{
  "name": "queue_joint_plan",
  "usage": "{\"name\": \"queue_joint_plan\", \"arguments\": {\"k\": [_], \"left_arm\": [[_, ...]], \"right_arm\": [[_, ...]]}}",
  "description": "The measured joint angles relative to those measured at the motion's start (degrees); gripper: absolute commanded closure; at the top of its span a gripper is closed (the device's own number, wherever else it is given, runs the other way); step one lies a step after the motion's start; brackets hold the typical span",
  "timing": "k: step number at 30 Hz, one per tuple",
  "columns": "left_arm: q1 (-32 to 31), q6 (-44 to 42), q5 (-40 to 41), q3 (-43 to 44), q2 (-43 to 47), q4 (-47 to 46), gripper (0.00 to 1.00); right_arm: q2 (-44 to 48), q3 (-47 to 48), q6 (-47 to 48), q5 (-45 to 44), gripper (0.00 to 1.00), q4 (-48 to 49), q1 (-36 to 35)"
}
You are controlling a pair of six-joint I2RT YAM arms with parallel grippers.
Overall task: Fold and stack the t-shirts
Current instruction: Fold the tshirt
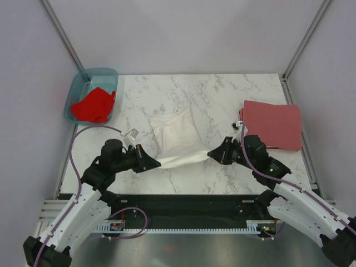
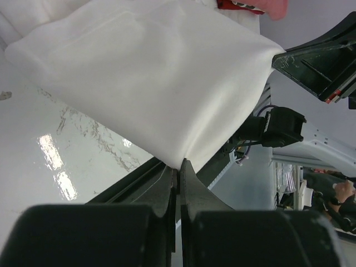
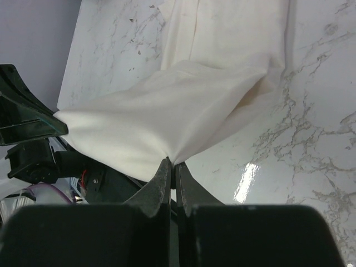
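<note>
A white t-shirt [image 1: 177,139] lies partly folded in the middle of the marble table, its near edge lifted and stretched taut between both grippers. My left gripper [image 1: 157,163] is shut on the shirt's near left corner [image 2: 179,161]. My right gripper [image 1: 211,153] is shut on the near right corner [image 3: 173,161]. The far part of the white shirt [image 3: 228,33] rests on the table. A dull brick-red t-shirt [image 1: 272,123] lies folded at the right side. A bright red t-shirt [image 1: 93,105] sits crumpled in the teal tub [image 1: 109,74].
The teal plastic tub stands at the table's far left corner. Metal frame posts [image 1: 62,33] rise at both back corners, with grey walls around. A black rail [image 1: 183,204] runs along the near edge between the arm bases.
</note>
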State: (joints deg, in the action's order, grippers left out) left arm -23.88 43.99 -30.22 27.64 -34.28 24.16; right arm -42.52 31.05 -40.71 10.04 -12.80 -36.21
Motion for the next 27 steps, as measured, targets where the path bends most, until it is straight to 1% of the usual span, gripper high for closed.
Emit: {"name": "queue_joint_plan", "arguments": {"k": [3,7,17,21,27], "left_arm": [[0.0,0.7,-0.4,0.0,-0.9,0.2,0.98],[0.0,1.4,-0.5,0.6,-3.8,0.2,0.98],[0.5,1.8,-0.1,8.8,-14.7,-0.4,0.98],[2.2,1.9,-0.3,10.5,-19.6,-1.3,0.98],[6.8,2.2,-0.9,12.5,-26.5,-4.3,0.98]], "right_arm": [[-1.2,1.6,0.5,-0.9,1.00,-2.1,-0.1],[-5.4,5.7,1.7,-3.3,1.00,-3.0,-0.1],[-18.2,17.6,4.6,-10.0,1.00,-3.4,0.2],[-23.7,21.7,5.4,-10.9,1.00,-2.3,1.2],[-32.7,25.3,6.1,-10.6,1.00,1.2,3.6]]}}
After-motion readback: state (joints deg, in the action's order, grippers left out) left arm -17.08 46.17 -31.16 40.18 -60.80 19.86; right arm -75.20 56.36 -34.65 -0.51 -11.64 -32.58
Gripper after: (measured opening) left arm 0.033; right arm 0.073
